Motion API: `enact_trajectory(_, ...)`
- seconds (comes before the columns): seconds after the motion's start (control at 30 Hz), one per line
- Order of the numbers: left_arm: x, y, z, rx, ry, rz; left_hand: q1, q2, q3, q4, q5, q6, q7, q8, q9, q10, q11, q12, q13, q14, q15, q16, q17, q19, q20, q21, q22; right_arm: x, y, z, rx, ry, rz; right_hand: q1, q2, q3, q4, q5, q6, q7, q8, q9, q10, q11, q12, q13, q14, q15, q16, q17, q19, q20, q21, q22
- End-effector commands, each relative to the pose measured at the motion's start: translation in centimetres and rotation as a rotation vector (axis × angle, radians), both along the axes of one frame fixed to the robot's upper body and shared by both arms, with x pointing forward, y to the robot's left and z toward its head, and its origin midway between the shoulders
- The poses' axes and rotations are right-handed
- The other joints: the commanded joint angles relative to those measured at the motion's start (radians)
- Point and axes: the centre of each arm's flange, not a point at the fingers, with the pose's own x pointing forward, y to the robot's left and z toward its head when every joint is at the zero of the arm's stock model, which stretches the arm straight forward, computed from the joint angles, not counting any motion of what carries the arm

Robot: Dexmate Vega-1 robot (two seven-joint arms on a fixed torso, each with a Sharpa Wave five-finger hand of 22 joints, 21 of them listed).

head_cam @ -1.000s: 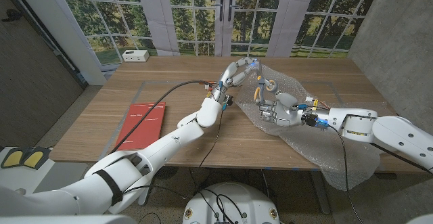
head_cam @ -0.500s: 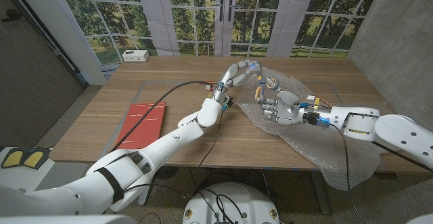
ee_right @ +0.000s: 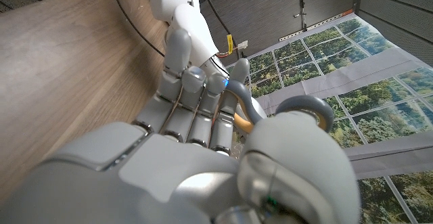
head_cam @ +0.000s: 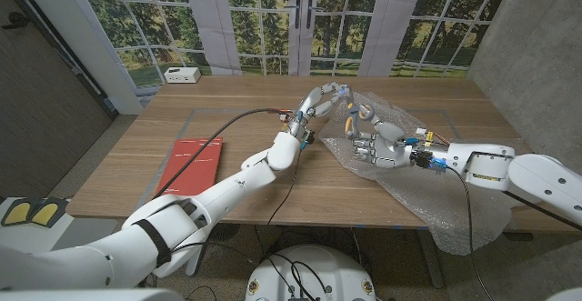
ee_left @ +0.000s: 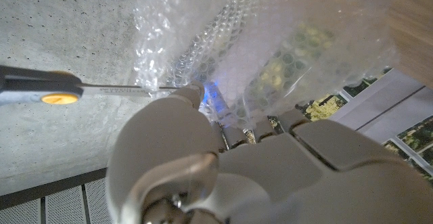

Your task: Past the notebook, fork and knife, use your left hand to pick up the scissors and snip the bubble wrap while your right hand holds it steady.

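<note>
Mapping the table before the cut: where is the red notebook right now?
In the head view, the red notebook lies on the table's left side near the front edge, just left of the left arm.

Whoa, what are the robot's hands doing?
Both hands meet over the bubble wrap on the table. The right hand seems to hold the scissors by their handles. The left hand reaches in at the blades, but it is unclear whether it grips them.
</note>
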Motion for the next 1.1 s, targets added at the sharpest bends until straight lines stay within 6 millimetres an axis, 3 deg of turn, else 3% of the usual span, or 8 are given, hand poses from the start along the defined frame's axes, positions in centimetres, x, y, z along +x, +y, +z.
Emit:
enact_trajectory(0.03, 0.04, -0.53, 0.18, -0.013, -0.007, -0.004, -0.005, 0.001, 0.006, -0.005, -0.003, 0.010, 0.001, -0.002, -0.001, 0.009, -0.001, 0.001, 0.006, 0.012, -0.130, 0.006, 0.005, 0.006, 0.004, 0.008, 0.003, -0.28, -0.24, -0.28, 0.008, 0.013, -0.006, 0.002, 0.011, -0.002, 0.002, -0.003, 0.012, 0.002, 0.000, 0.008, 0.005, -0.005, 0.003, 0.010, 0.008, -0.146, 0.002, 0.004, 0.004, -0.026, -0.001, 0.000)
enact_trajectory(0.53, -0.35, 0.02, 0.03, -0.031, -0.012, 0.007, -0.009, 0.000, 0.008, -0.008, -0.003, 0.013, 0.000, -0.005, -0.005, 0.012, -0.001, 0.000, 0.007, 0.015, -0.132, 0.006, 0.005, 0.007, 0.003, 0.008, 0.003, -0.44, -0.14, -0.40, 0.023, 0.025, -0.030, 0.003, 0.013, -0.003, 0.001, -0.007, 0.027, 0.000, -0.006, 0.004, 0.013, -0.008, 0.000, 0.003, 0.016, -0.146, 0.002, 0.007, 0.008, -0.028, -0.001, -0.001)
enact_trajectory(0.73, -0.44, 0.13, -0.07, -0.034, -0.012, 0.007, -0.010, 0.000, 0.008, -0.009, -0.003, 0.012, 0.001, -0.007, -0.007, 0.013, -0.001, 0.000, 0.007, 0.015, -0.131, 0.005, 0.006, 0.007, 0.002, 0.008, 0.003, -0.62, -0.13, -0.37, 0.025, 0.024, -0.044, 0.023, 0.032, 0.009, -0.006, -0.006, 0.032, -0.010, -0.003, 0.010, 0.026, -0.011, -0.004, -0.008, 0.015, -0.148, -0.008, -0.004, 0.011, -0.031, -0.004, -0.007)
enact_trajectory(0.87, -0.48, 0.18, -0.18, -0.032, -0.010, 0.006, -0.011, 0.000, 0.009, -0.009, -0.003, 0.013, 0.001, -0.007, -0.008, 0.013, -0.001, -0.001, 0.007, 0.016, -0.132, 0.005, 0.006, 0.007, 0.001, 0.008, 0.003, -0.74, -0.05, -0.32, 0.025, 0.020, -0.047, 0.099, 0.078, 0.049, -0.037, 0.000, 0.035, -0.017, -0.003, 0.010, 0.025, -0.026, -0.002, -0.004, 0.019, -0.149, -0.010, -0.001, 0.002, -0.041, -0.002, -0.004)
enact_trajectory(1.0, -0.48, 0.25, -0.23, -0.032, -0.009, 0.005, -0.012, -0.001, 0.010, -0.010, -0.003, 0.014, 0.004, -0.008, -0.010, 0.014, -0.001, -0.001, 0.007, 0.016, -0.132, 0.004, 0.006, 0.007, 0.001, 0.007, 0.003, -0.90, 0.03, -0.30, 0.025, 0.020, -0.056, 0.230, 0.122, 0.128, -0.094, -0.010, 0.030, -0.028, -0.002, 0.020, 0.018, -0.040, -0.009, -0.010, 0.018, -0.147, -0.009, 0.008, -0.023, -0.061, 0.001, 0.001)
enact_trajectory(1.07, -0.48, 0.28, -0.22, -0.033, -0.010, 0.005, -0.012, -0.001, 0.010, -0.011, -0.003, 0.014, 0.005, -0.008, -0.010, 0.014, -0.001, -0.002, 0.007, 0.016, -0.132, 0.004, 0.006, 0.007, 0.001, 0.007, 0.003, -0.95, 0.06, -0.32, 0.026, 0.022, -0.059, 0.268, 0.131, 0.162, -0.109, -0.015, 0.028, -0.032, -0.006, 0.020, 0.017, -0.052, -0.011, -0.010, 0.018, -0.148, -0.012, 0.008, -0.032, -0.069, 0.004, 0.005)
enact_trajectory(1.1, -0.48, 0.29, -0.23, -0.032, -0.010, 0.004, -0.012, 0.000, 0.010, -0.011, -0.003, 0.013, 0.005, -0.009, -0.010, 0.014, -0.001, -0.002, 0.007, 0.016, -0.132, 0.004, 0.006, 0.007, 0.002, 0.007, 0.003, -0.98, 0.07, -0.33, 0.024, 0.022, -0.062, 0.272, 0.132, 0.166, -0.110, -0.016, 0.028, -0.036, -0.005, 0.022, 0.015, -0.052, -0.010, -0.007, 0.018, -0.148, -0.012, 0.008, -0.035, -0.070, 0.004, 0.006)
